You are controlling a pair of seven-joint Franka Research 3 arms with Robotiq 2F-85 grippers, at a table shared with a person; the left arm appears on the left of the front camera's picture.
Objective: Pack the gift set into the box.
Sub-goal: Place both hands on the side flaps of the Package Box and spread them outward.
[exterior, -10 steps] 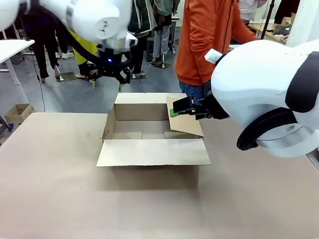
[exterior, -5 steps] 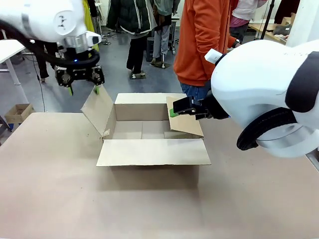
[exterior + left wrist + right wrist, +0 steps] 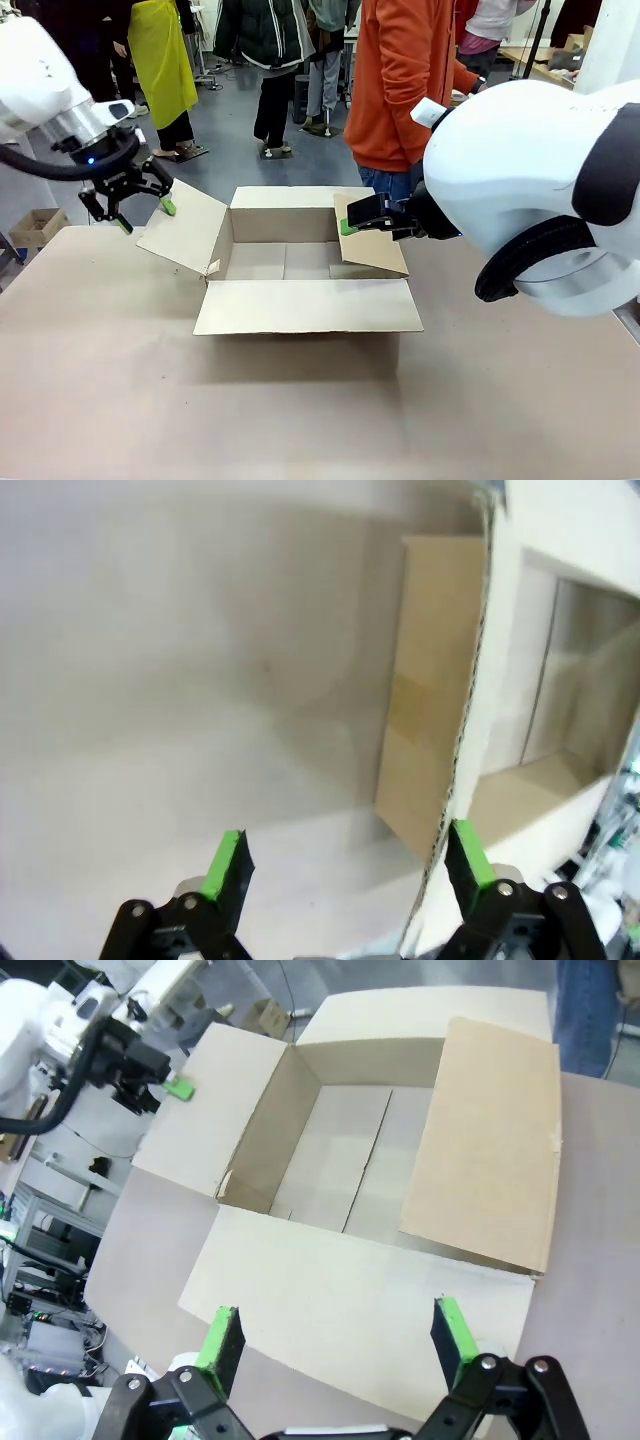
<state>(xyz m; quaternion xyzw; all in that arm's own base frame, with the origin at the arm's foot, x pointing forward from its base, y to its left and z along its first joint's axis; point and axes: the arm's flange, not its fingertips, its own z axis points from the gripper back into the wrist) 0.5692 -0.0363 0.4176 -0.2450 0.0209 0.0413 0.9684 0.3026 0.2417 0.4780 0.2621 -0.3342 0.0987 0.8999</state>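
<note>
Surface (image 3: 100, 390): pale brown, it carries the box (image 3: 305, 305) near its middle.
Person (image 3: 405, 80): orange top, stands at the far side, behind the box.
Box: open on top, near flap flat outward, left flap tilted outward.
Left gripper (image 3: 147, 216): fingers wide, the left flap's edge is between them, close to one finger.
Right gripper (image 3: 335, 1335): fingers wide, above the box, holding nothing.

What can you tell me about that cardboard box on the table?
The box is plain brown corrugated cardboard, wider than tall, standing open and empty on the table. Its near and far flaps fold outward, the right flap leans in over the opening, and the left flap slants outward, its edge inside the open left gripper.
</note>
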